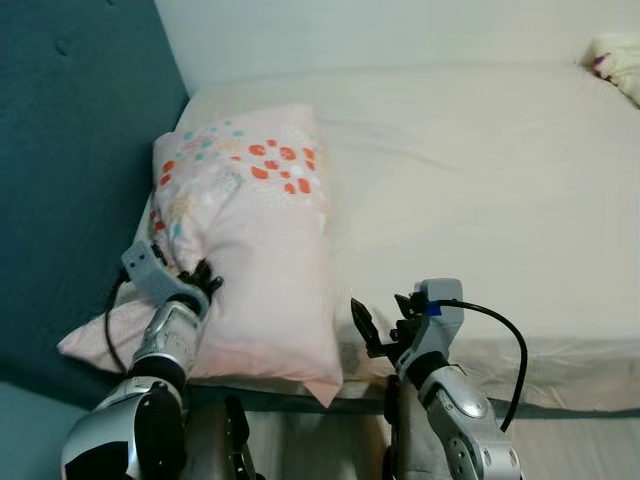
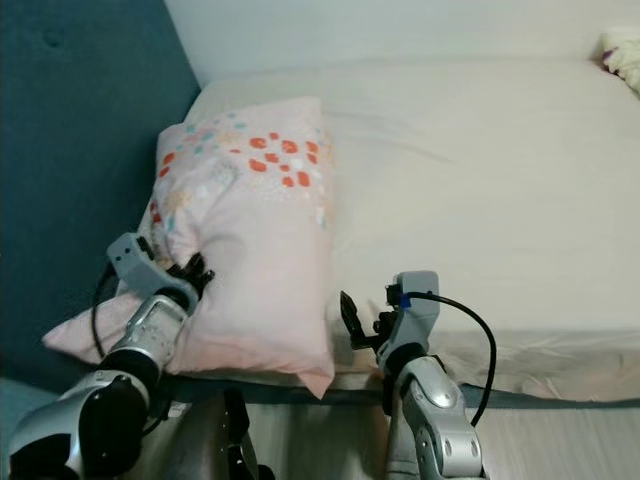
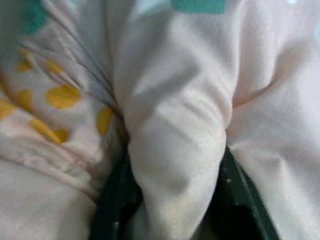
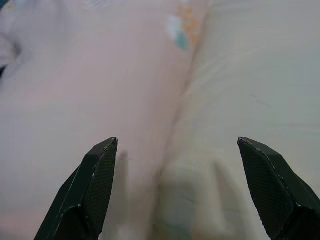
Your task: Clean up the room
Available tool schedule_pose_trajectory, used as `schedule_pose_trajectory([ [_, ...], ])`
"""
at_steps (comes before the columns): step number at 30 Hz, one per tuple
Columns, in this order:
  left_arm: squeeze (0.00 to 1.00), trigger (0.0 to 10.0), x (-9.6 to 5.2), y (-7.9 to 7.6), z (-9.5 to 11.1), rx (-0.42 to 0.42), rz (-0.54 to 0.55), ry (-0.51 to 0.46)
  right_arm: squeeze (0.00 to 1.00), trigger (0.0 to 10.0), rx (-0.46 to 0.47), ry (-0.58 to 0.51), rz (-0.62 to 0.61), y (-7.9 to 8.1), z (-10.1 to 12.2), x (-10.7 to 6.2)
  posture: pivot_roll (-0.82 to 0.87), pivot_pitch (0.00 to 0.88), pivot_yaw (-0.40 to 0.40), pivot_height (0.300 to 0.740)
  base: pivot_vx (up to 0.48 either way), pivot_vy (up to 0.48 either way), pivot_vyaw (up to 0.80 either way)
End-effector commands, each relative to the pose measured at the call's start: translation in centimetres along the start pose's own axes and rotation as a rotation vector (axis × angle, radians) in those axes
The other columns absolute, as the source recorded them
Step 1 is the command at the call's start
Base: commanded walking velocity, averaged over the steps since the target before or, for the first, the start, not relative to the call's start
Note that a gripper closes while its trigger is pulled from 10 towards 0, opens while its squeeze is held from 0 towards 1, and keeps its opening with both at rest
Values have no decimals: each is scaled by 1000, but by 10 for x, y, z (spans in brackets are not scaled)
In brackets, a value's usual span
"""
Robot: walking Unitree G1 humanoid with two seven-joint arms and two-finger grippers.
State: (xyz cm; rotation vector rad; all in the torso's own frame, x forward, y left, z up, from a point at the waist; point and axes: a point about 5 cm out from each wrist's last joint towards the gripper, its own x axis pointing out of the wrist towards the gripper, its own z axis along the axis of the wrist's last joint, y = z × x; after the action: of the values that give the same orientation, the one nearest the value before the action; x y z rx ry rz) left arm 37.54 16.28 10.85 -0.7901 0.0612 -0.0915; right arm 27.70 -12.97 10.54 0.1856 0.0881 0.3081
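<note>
A pale pink pillow (image 1: pixel 250 240) with orange and teal spots lies on the left end of the white bed (image 1: pixel 480 180), against the teal headboard. My left gripper (image 1: pixel 200 277) is shut on a fold of the pillow's left side; the pinched cloth (image 3: pixel 175 150) bulges between its fingers (image 3: pixel 115 200). My right gripper (image 1: pixel 385 325) hovers open at the bed's near edge, just right of the pillow's lower corner. Its fingertips (image 4: pixel 102 160) point at the pillow's right edge (image 4: pixel 100 90) and the sheet (image 4: pixel 250 75).
The teal padded headboard (image 1: pixel 70 150) rises on the left. A small cream thing (image 1: pixel 620 65) sits at the bed's far right corner. Pale wooden floor (image 1: pixel 580 445) shows below the bed's near edge.
</note>
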Motion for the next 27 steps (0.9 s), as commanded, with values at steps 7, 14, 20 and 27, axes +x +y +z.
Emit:
schedule_pose_trajectory([
  [7, 1000, 10000, 12, -43, 10, 33, -276, 9, 0, 10000, 6, 18, 8, -1, -4, 3, -151, 238, 57, 559, 0, 0, 0],
  [14, 1000, 10000, -1, 11, 52, 458, 6, -41, 0, 10000, -5, 2, 14, -2, 0, 10, -130, 216, 52, 559, 0, 0, 0],
  [20, 1000, 10000, -32, 68, 66, 765, 263, 59, 0, 10000, -13, -14, 34, -1, 5, 18, -112, 193, 45, 559, 0, 0, 0],
  [27, 118, 10000, -72, 109, 95, 899, 412, 7, 0, 10000, -24, -31, 54, -1, 10, 24, -102, 172, 34, 559, 0, 0, 0],
])
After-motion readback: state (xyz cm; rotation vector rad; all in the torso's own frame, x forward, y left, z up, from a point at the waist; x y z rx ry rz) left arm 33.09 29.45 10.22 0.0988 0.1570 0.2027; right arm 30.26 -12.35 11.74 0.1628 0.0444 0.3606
